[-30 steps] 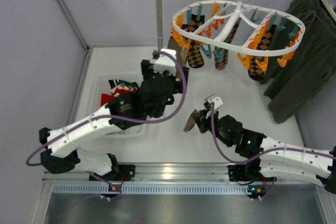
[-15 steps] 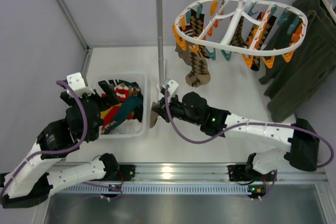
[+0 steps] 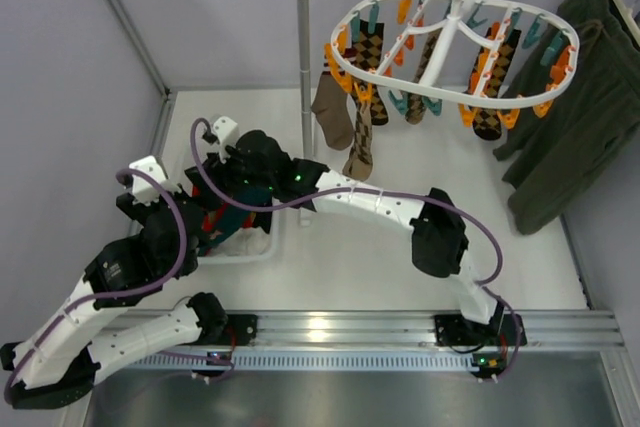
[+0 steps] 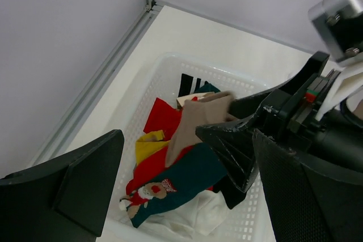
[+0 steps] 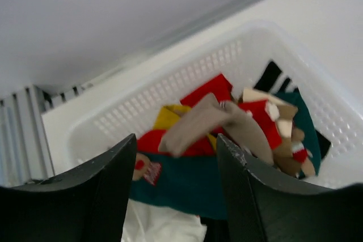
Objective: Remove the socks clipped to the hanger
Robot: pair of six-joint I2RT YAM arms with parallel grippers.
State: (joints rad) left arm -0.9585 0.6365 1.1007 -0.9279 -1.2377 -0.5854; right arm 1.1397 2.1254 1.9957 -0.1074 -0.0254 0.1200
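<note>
Right fingers [image 5: 266, 202] swung over basket [image 5: 187, 72], parted, tan sock [image 5: 198, 123] lying sideways (bent midway)

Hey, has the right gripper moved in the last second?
Yes. The right gripper swung left across the table, past the grey pole, and now sits over the white basket.

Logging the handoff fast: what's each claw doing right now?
Left claw: open, empty.
Right claw: open, holding nothing; a tan sock lies below it in the basket.
</note>
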